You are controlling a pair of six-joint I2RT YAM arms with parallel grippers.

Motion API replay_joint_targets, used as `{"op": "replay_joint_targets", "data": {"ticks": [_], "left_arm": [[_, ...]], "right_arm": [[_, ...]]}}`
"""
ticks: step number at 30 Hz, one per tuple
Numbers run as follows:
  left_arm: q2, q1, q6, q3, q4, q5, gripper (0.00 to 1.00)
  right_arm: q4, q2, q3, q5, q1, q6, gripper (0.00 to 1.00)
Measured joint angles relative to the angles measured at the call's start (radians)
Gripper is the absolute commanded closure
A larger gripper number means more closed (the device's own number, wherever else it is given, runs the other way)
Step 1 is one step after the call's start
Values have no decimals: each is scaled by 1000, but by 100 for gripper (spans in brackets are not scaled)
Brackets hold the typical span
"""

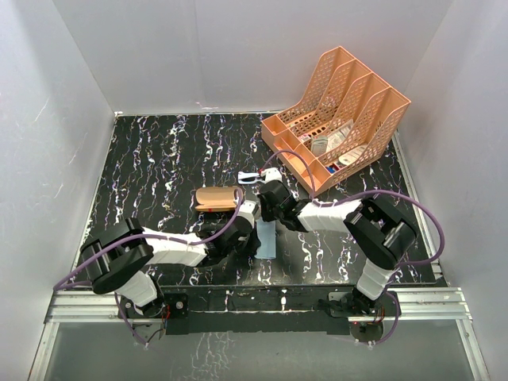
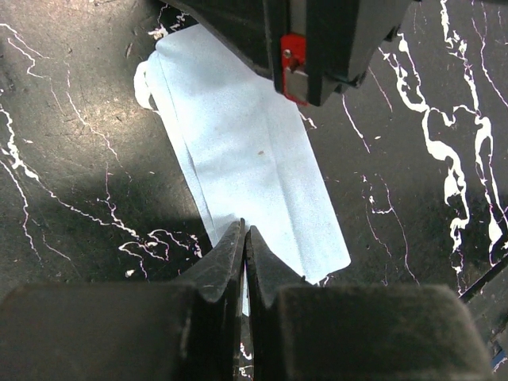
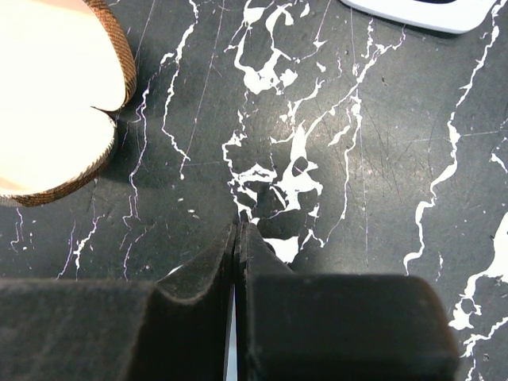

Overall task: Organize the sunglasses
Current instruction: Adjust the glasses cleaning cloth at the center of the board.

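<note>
The sunglasses [image 1: 250,176], a small white-framed pair, lie on the black marbled table just beyond the brown oblong case [image 1: 218,198]. My right gripper [image 1: 266,191] sits just right of the case's end and close below the sunglasses. In the right wrist view it [image 3: 240,226] is shut over bare table, with the case [image 3: 55,95] at the upper left. My left gripper [image 1: 252,227] reaches in from the left to the light blue cloth [image 1: 266,238]. In the left wrist view it [image 2: 244,231] is shut, tips at the near edge of the flat cloth [image 2: 246,151].
An orange slotted file organizer [image 1: 337,115] holding small items stands at the back right. White walls close in the table on three sides. A white rim with a dark inside [image 3: 421,12] is cut off at the top of the right wrist view. The right arm's body [image 2: 333,40] hangs over the cloth's far end.
</note>
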Motion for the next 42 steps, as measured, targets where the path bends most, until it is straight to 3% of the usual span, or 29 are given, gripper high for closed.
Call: {"op": "replay_joint_targets", "data": {"ticks": [12,20,42], "left_arm": [[-140,0,54,49,-149,-55,100],[-132,42,91,65,-145,-70,100],[-100,119,112,64,-117,-28,100]], "right_arm": [[-78,-176,-101,-11,8,19,100],[-126,-360,-163,-6,142,86,100],[-153,-418,-349,-11,248,279,100]]}}
